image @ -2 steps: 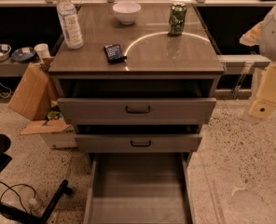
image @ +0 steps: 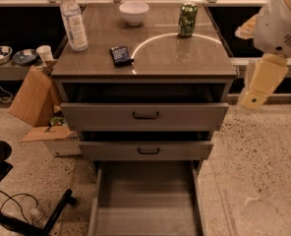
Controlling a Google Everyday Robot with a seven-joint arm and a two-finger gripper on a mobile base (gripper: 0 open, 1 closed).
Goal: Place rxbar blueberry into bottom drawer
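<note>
The rxbar blueberry (image: 120, 55), a small dark flat bar, lies on the grey cabinet top, left of centre, between the water bottle and the green can. The bottom drawer (image: 145, 200) is pulled out wide at the foot of the cabinet, and its smooth grey floor is bare. My gripper (image: 261, 82) hangs at the right edge of the view, beside the cabinet's right side above the level of its top. It is well away from the bar and holds nothing that I can see.
A water bottle (image: 73, 19), a white bowl (image: 134, 12) and a green can (image: 187, 19) stand on the cabinet top. The two upper drawers (image: 145, 116) are slightly open. A cardboard box (image: 35, 100) and a chair base (image: 17, 205) are at the left.
My arm and gripper have moved a little to the left, toward the cabinet. The bar and the drawers have not moved.
</note>
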